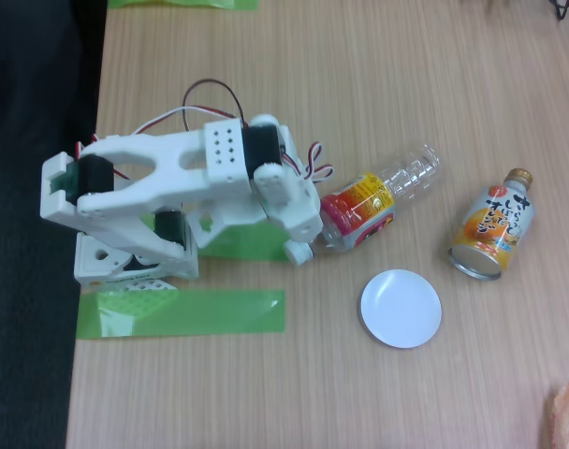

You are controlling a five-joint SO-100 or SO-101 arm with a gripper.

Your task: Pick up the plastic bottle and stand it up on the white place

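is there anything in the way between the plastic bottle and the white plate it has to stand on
Nothing visible does. The plastic bottle lies on its side just above the white plate in the fixed view, with bare table between them. The orange can lies off to the right, clear of that path.

Open wood table (359,56): bare above and below the white plate (401,308). Obstructions: orange can-bottle (491,224) lying right of the plastic bottle (383,196); green tape (182,313) left.
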